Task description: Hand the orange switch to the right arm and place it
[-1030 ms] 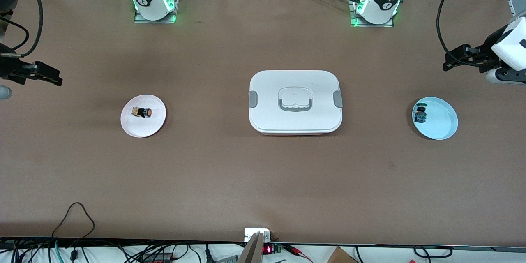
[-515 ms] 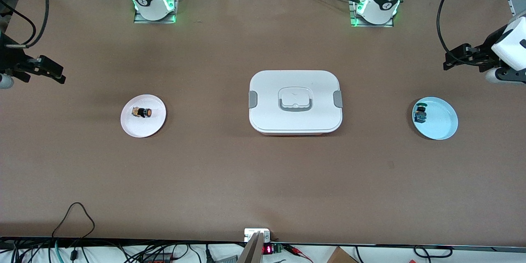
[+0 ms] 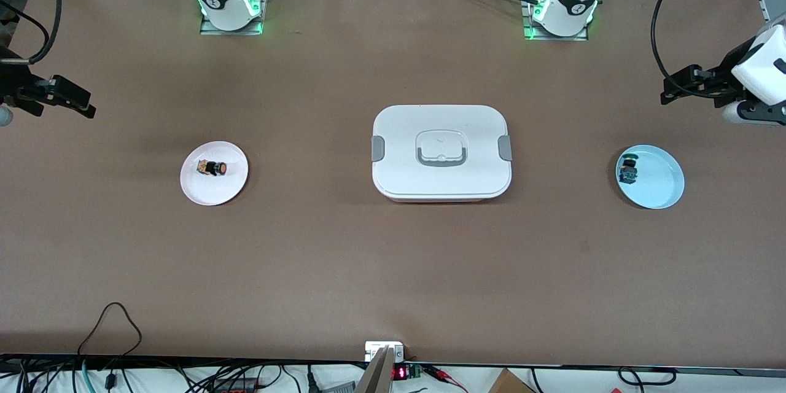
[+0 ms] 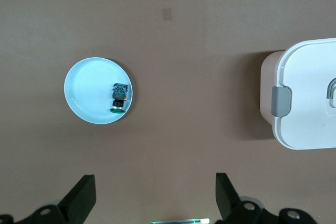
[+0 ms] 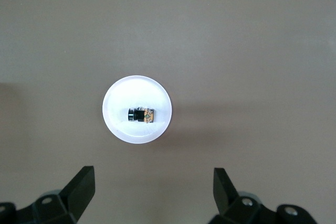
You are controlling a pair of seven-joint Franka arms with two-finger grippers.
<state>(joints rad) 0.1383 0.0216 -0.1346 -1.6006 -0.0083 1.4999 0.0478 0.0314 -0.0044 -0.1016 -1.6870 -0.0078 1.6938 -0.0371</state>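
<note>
Right gripper [image 3: 80, 103] drifted slightly up toward the bases' edge since 0.5 s ago, fingers [image 5: 79, 190] spread, empty, high over the table's right-arm end. Orange switch [image 3: 212, 167] lay on its side on the white plate [image 3: 202, 193]. Left gripper [image 3: 672, 87] waited, spread, near the blue plate [image 3: 666, 187].

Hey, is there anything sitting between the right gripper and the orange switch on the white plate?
Nothing visible does. The orange switch lies alone on the white plate, with bare table around it. The right gripper hangs open over the table at the right arm's end. The white lidded box sits mid-table, off that path.
</note>
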